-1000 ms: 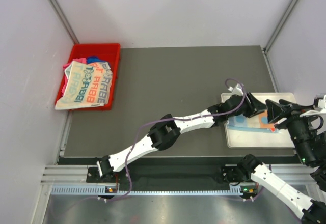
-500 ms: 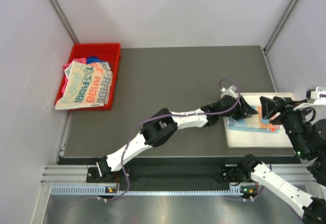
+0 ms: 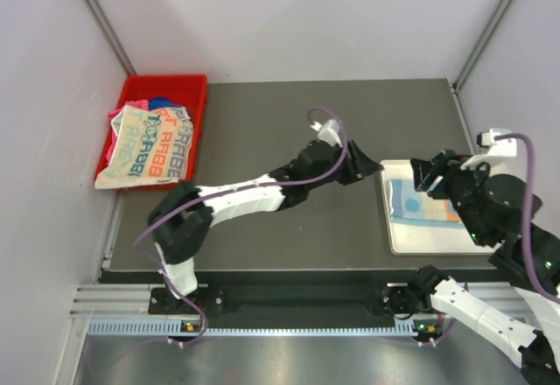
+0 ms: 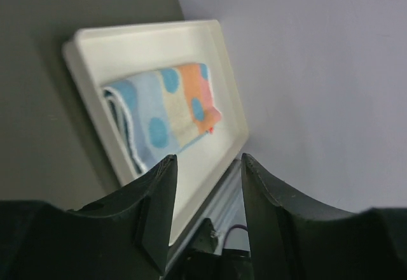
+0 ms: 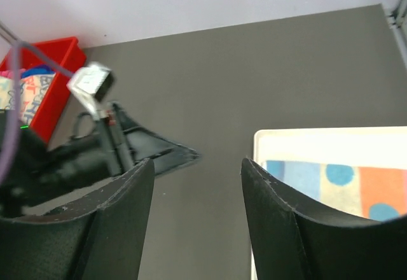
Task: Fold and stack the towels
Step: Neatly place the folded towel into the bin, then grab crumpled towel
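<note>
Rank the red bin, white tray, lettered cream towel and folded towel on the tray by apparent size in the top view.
1-2. red bin and white tray: they look about alike. The tray is partly hidden, so I leave them unranked.
3. lettered cream towel
4. folded towel

I note a red bin (image 3: 198, 114) at the tabletop's (image 3: 280, 114) far-left corner; white tray (image 3: 437, 241) near the right edge, well apart.
</note>
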